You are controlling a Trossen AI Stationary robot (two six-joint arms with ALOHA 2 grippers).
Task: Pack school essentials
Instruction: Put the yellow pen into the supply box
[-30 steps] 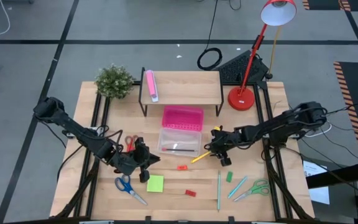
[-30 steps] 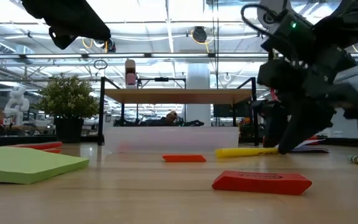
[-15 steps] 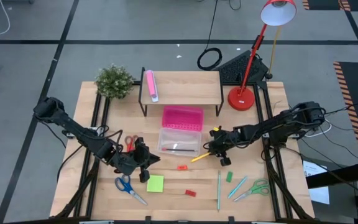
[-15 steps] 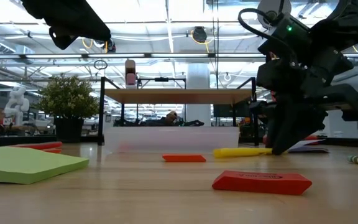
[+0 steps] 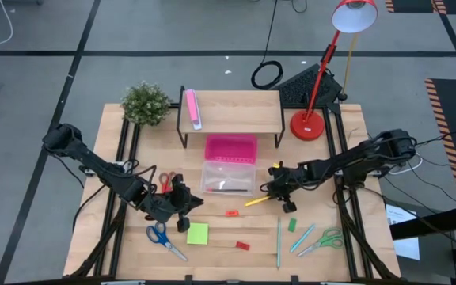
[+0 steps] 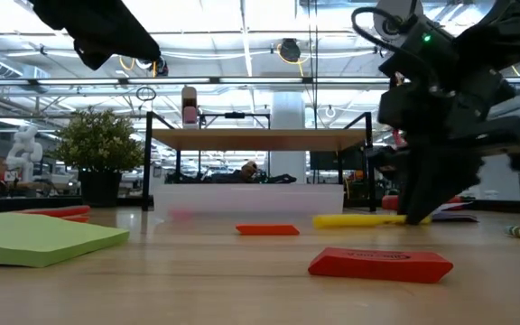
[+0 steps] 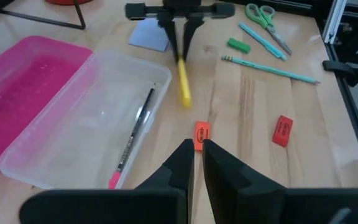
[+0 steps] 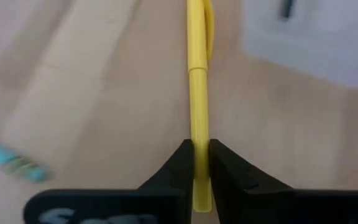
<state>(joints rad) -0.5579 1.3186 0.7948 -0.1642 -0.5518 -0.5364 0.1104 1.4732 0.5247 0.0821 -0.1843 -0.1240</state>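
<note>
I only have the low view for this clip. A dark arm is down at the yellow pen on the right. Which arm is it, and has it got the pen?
Observer: It is the right gripper. Its wrist view shows both fingers closed on the yellow pen.
Operator: Is the pen off the table?
Observer: In the left wrist view, the pen's far end lies on the wood beside the clear case.
Operator: Anything in that case?
Observer: One thin pencil, lying along its floor.
Operator: And the left arm?
Observer: The left gripper hovers by the lime-green note pad, fingers shut, holding nothing.
</note>
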